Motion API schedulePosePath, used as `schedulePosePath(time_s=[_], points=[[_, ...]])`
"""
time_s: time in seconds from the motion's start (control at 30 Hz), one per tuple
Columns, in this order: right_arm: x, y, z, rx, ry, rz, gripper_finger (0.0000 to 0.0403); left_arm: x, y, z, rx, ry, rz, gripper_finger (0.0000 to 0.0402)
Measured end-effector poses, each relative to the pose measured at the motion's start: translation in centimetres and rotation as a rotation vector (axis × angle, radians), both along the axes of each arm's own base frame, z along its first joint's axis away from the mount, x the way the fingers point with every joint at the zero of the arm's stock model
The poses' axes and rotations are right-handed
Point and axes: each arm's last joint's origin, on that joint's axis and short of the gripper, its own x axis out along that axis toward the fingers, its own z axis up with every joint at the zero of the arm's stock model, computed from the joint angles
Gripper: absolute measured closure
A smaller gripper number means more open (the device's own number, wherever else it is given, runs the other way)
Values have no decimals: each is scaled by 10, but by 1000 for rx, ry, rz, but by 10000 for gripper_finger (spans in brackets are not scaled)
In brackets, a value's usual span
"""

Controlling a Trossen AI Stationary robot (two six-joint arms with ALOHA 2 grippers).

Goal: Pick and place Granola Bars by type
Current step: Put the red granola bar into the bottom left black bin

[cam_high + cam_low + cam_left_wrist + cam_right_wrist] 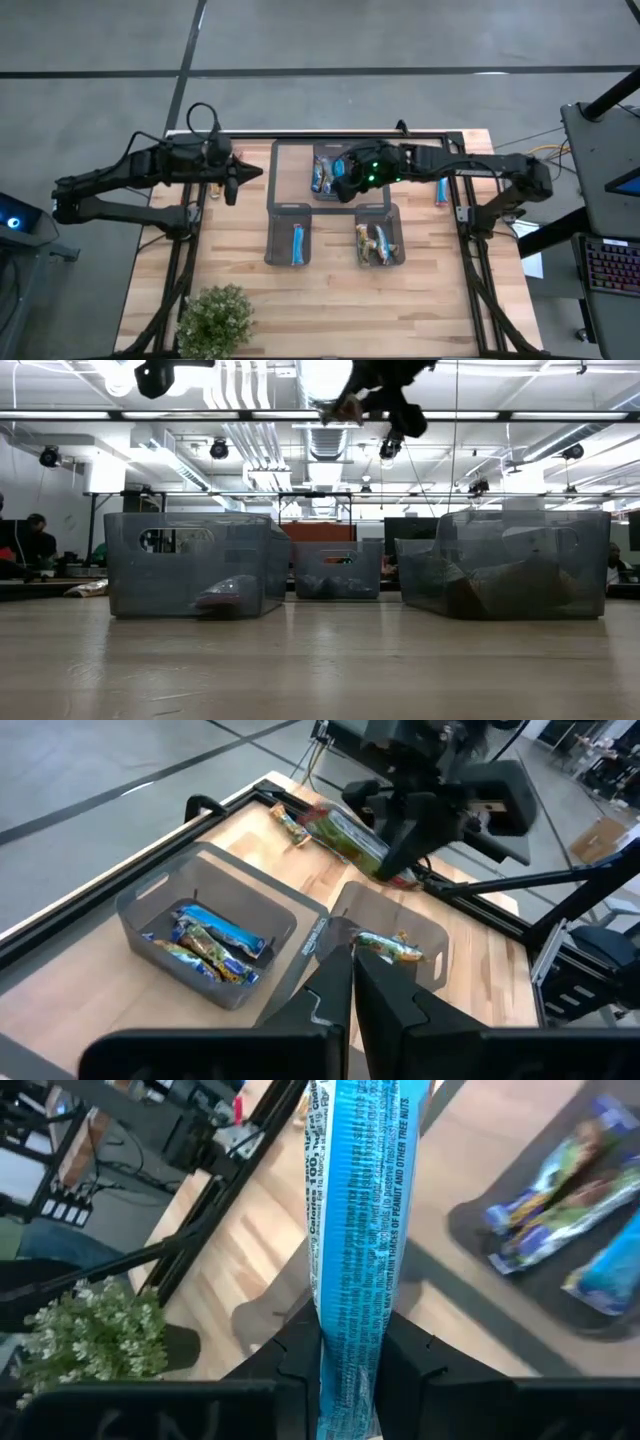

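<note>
Three grey bins stand on the wooden table. The far bin [325,150] holds several granola bars [210,940]. A blue bar [297,243] lies in the near left bin [275,240], and mixed bars [374,243] lie in the near right bin [395,222]. My right gripper [345,182] hangs above the far bin, shut on a bar with a blue wrapper [355,1200]. My left gripper [245,172] is shut and holds nothing, left of the bins. My right gripper pinches the bar's lower end [352,1320] between its two fingers [415,1365]. The rest of the bar sticks out forward past the fingertips. The fingers come from the table's right, slanting down. The bar [350,835] is lifted clear, above the bins.
One blue bar [441,190] lies loose on the table by the right arm. A potted plant [215,318] stands at the near left corner. A dark frame [470,135] edges the table's far and side borders.
</note>
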Motion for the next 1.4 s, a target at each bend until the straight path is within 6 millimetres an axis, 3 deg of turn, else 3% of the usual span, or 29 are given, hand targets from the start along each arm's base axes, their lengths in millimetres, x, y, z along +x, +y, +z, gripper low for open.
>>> schedulePosePath(time_s=[0.27,0.6,1.4], points=[[32,29,-10,82,-25,25,347,-5,-1,-10,-3,13,3,402],[55,57,-30,175,-32,31,347,-6,-1,-10,-1,15,8,402],[81,93,-63,283,-79,-172,353,-7,-1,-11,-3,20,7,402]])
